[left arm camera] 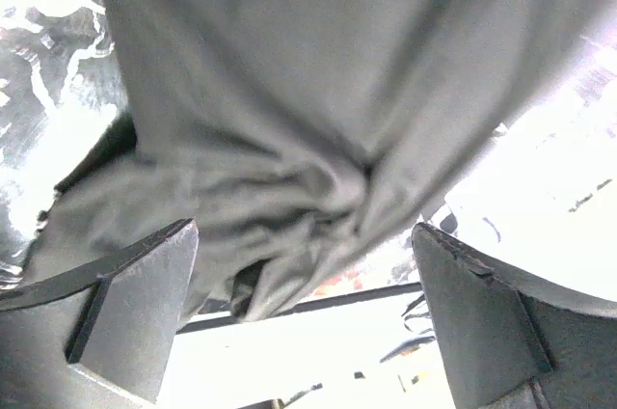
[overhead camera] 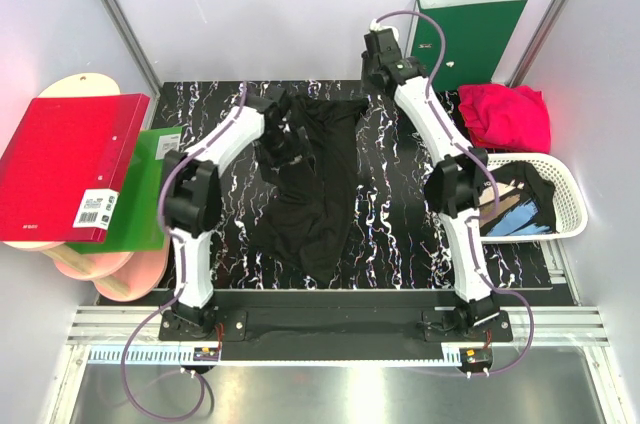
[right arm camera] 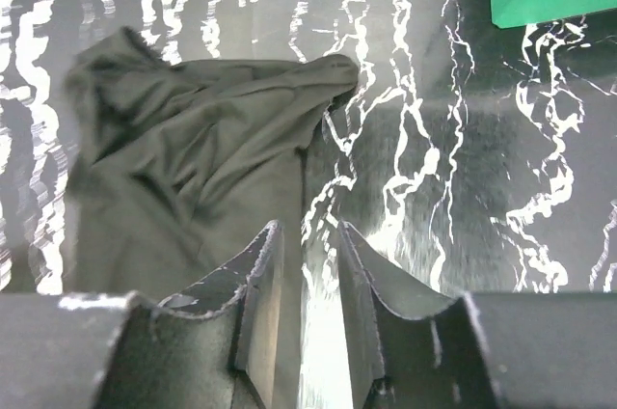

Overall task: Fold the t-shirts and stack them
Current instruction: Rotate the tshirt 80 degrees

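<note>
A black t-shirt (overhead camera: 312,184) lies crumpled on the black marbled table (overhead camera: 400,234), bunched at its far end. My left gripper (overhead camera: 283,149) hovers over that bunched left part. In the left wrist view, its fingers (left arm camera: 135,313) stand wide apart and grey-looking cloth (left arm camera: 289,120) hangs just ahead of them, not clamped. My right gripper (overhead camera: 374,84) is at the shirt's far right corner (right arm camera: 333,71). Its jaws (right arm camera: 308,228) are a little apart, with the shirt's edge and bare table seen between them, nothing held. A crimson-pink t-shirt (overhead camera: 505,114) is heaped at the back right. Another black printed tee (overhead camera: 515,199) sits in the basket.
A white lattice basket (overhead camera: 568,206) stands at the right edge. A green binder (overhead camera: 470,39) leans against the back wall. On the left, a red binder (overhead camera: 70,164) lies over a green one (overhead camera: 145,194) and round boards (overhead camera: 110,269).
</note>
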`<state>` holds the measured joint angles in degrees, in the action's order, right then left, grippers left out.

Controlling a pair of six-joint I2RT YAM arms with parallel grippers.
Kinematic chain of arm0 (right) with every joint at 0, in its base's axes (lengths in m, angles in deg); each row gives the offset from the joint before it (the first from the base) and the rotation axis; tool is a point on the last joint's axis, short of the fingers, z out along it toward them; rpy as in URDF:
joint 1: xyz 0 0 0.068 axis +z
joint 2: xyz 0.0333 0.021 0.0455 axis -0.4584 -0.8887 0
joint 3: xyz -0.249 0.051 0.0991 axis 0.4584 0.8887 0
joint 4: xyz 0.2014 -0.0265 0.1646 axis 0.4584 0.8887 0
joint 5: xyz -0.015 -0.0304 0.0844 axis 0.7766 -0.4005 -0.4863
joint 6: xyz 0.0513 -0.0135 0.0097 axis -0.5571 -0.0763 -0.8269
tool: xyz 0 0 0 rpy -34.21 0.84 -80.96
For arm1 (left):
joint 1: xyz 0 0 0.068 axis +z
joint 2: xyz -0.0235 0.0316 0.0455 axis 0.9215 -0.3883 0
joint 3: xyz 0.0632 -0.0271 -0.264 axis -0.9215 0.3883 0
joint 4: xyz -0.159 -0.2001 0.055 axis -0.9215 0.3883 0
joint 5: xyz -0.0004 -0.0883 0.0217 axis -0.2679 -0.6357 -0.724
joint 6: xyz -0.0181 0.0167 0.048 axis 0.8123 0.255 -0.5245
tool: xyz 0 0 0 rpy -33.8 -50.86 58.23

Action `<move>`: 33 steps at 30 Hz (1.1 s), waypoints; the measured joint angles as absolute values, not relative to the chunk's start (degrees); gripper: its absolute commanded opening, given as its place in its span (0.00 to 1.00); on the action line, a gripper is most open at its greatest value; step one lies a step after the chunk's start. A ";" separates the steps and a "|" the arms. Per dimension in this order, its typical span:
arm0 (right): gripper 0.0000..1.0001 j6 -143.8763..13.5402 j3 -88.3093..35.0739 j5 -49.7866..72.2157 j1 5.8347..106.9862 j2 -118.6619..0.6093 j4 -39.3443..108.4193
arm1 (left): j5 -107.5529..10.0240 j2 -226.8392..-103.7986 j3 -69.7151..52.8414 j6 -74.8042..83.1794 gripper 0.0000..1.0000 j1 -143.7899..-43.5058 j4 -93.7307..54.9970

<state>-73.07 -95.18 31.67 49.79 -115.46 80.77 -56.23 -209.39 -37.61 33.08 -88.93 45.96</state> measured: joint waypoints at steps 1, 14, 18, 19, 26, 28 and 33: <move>0.37 -73.05 -94.49 31.63 49.83 -114.39 81.01 | -56.16 -208.17 -37.59 32.75 0.99 -88.93 46.09; 0.35 -84.79 -43.97 -0.04 42.29 -93.14 79.48 | -50.39 -194.38 -7.86 27.48 0.99 -81.02 44.19; 0.35 -92.26 -24.89 -10.75 36.89 -87.79 73.38 | -49.63 -192.85 -1.30 26.56 0.99 -77.37 42.75; 0.35 -94.43 -21.18 -13.42 36.76 -86.48 71.00 | -49.63 -192.37 -0.52 26.19 0.99 -77.28 42.07; 0.35 -109.25 0.40 -28.76 38.92 -82.04 47.94 | -51.75 -191.43 3.99 25.16 0.84 -77.72 35.82; 0.35 -110.69 1.95 -30.40 38.90 -81.47 44.05 | -52.58 -191.25 4.71 25.36 0.49 -77.72 35.90; 0.39 -114.49 2.23 -34.88 38.86 -81.30 39.40 | -57.21 -191.25 7.94 25.29 0.00 -77.54 35.84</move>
